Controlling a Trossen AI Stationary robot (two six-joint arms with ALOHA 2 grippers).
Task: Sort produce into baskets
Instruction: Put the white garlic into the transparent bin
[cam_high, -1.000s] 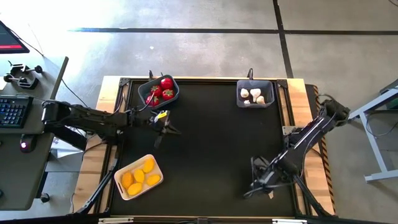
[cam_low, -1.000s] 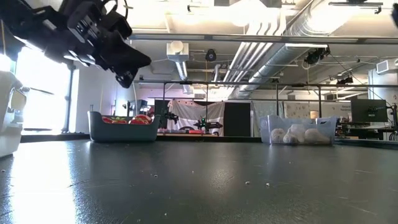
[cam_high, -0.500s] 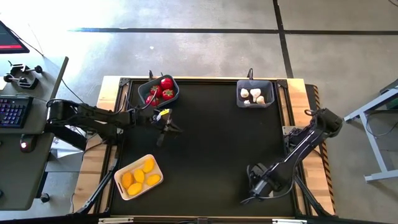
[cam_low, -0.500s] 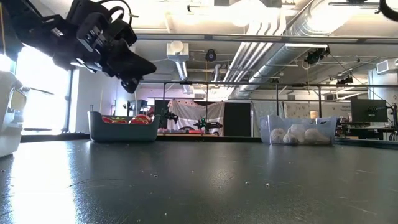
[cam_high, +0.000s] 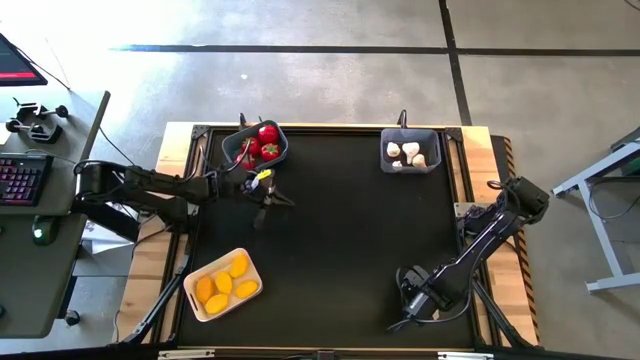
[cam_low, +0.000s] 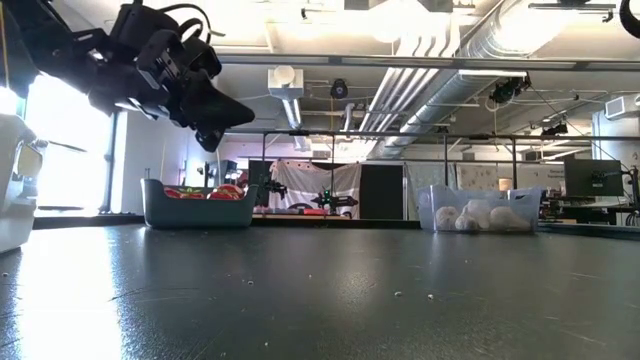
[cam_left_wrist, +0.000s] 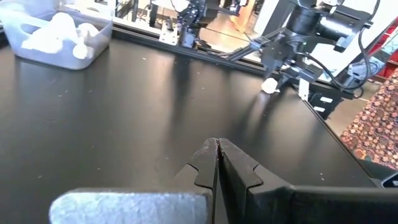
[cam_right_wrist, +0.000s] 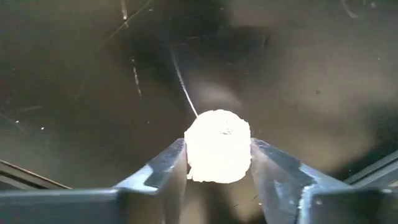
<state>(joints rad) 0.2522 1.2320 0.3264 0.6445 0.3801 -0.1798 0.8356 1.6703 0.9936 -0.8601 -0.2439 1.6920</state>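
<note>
Open black mat (cam_high: 340, 230) between edge-hugging baskets (cam_high: 410, 150), centre unobstructed.

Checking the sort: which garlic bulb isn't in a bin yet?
The garlic bulb between the right gripper fingers, at the near right of the table; the other bulbs lie in the dark grey rectangular bin at the far edge.

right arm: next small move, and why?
Probably lift straight up off the black table mat. In the right wrist view the right gripper has its fingers against both sides of a whitish garlic-like bulb, low near the mat. The other white bulbs sit in the dark grey rectangular bin at the far edge, so carry it there afterwards.
</note>
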